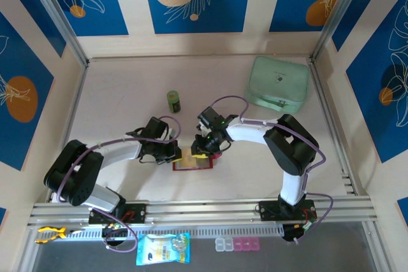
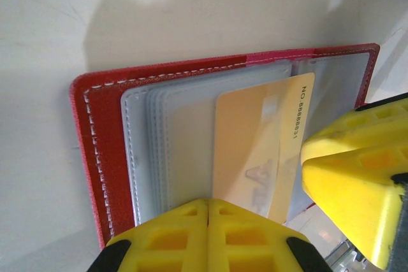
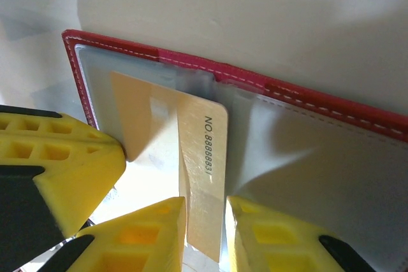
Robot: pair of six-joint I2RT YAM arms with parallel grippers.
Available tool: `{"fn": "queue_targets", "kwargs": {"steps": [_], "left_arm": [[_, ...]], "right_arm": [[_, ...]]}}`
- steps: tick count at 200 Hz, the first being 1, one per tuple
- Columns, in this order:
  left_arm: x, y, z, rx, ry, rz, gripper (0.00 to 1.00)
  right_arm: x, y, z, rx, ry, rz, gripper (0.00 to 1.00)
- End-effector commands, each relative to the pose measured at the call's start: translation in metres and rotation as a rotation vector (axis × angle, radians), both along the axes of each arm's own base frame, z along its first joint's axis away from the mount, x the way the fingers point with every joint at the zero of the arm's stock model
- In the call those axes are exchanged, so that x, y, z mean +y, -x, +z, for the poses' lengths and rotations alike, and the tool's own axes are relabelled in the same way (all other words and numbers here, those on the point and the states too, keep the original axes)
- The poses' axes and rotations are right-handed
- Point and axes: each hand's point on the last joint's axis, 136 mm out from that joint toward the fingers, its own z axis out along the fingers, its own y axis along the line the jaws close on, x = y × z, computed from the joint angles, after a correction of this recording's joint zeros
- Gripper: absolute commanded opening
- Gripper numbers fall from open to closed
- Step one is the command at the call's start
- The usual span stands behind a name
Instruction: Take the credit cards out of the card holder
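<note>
Two robot arms meet over an open red card holder (image 2: 95, 151). It lies flat on the pale surface (image 1: 121, 93), close to the middle and towards the near edge. Our left hand (image 2: 208, 221) is almost closed. Its joined fingertips press down on the holder's clear sleeves (image 2: 166, 125).

Our right hand (image 3: 205, 214) is parted only narrowly. It straddles the free end of a tan credit card (image 3: 203, 151), which appears to sit part way out of its sleeve.

To do this step well, we judge that the right hand should draw the card straight along the sleeve's opening, without twisting. Meanwhile the left hand should pin the holder so it neither slides nor lifts. A weak pinch could let the thin card slip. We cannot tell whether more cards sit in the other sleeves.

Farther off stands a small green can (image 1: 174, 100), and at the far right lies a mint-green pouch (image 1: 278, 82). Walls with blue leaf-patterned panels (image 1: 217, 4) enclose the surface.
</note>
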Motion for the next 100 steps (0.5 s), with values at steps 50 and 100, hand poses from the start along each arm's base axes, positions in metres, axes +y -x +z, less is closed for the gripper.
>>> {"fn": "queue_targets", "kwargs": {"steps": [50,100], "left_arm": [[0.006,0.007,-0.008,0.037,-0.049,0.005,0.01],[0.005,0.007,-0.008,0.035,-0.045,0.003,0.01]], "right_arm": [[0.004,0.005,-0.004,0.047,-0.026,0.003,0.24],[0.007,0.004,0.006,0.036,-0.069,-0.002,0.21]]}}
